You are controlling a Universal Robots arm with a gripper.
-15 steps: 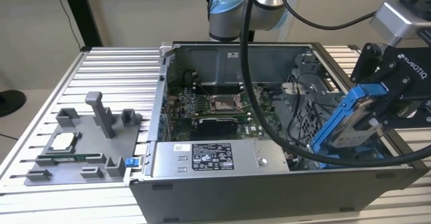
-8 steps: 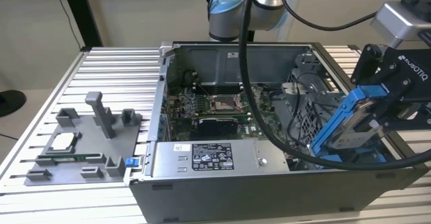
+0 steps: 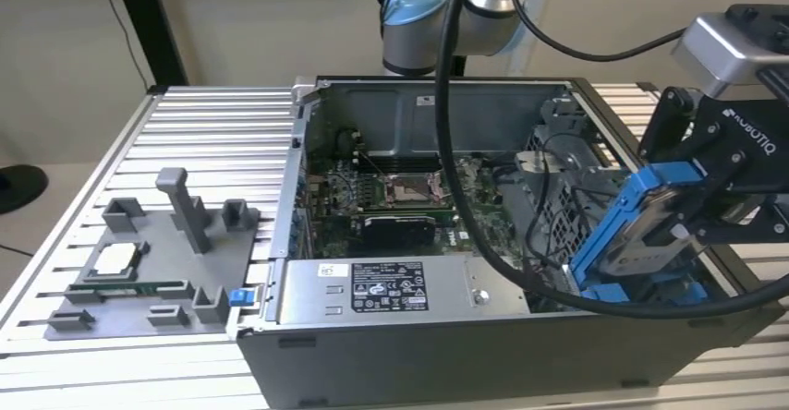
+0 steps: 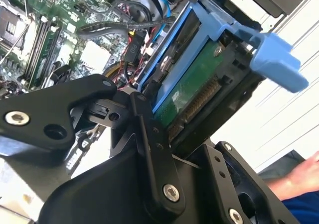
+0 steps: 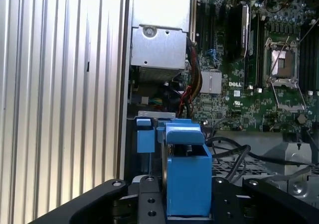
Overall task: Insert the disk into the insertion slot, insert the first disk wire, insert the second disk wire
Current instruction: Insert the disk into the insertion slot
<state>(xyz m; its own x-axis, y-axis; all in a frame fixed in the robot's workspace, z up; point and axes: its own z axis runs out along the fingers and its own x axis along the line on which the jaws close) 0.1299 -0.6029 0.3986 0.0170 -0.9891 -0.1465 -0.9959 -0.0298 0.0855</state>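
- We are seeing the pincer (image 3: 685, 221) clamping firmly on the disk (image 3: 631, 236). In both wrist views, the black fingers (image 4: 149, 149) are pressing on the two flat sides, with the blue caddy between them.
- The disk is sitting right inside the pincer's grip (image 5: 187, 206), with its blue caddy end (image 5: 187, 176) sticking out ahead of the fingers. In the second wrist view, its green board and connector row (image 4: 195, 92) are facing us.
- We are judging that the first step, seating the disk, is under way and not yet finished, and that no wire is being handled.
- Just beyond the disk's lower end, the insertion slot (image 3: 635, 292) is showing its blue rails. The disk is tilting over it, upper end raised, and we cannot tell whether the two are touching.
- We are judging that finishing this step calls for squaring the caddy to those rails and pushing along them, not across.
- A little farther out, loose wires (image 4: 133, 44) are lying beside the disk. We cannot tell which of them belong to it.
- Farther from the pincer, the silver box (image 3: 370, 290) and the motherboard (image 3: 394, 198) are lying inside the computer case (image 3: 493, 359).
- Farthest off, a grey fixture (image 3: 148, 271) is resting on the slatted table (image 3: 74, 161).
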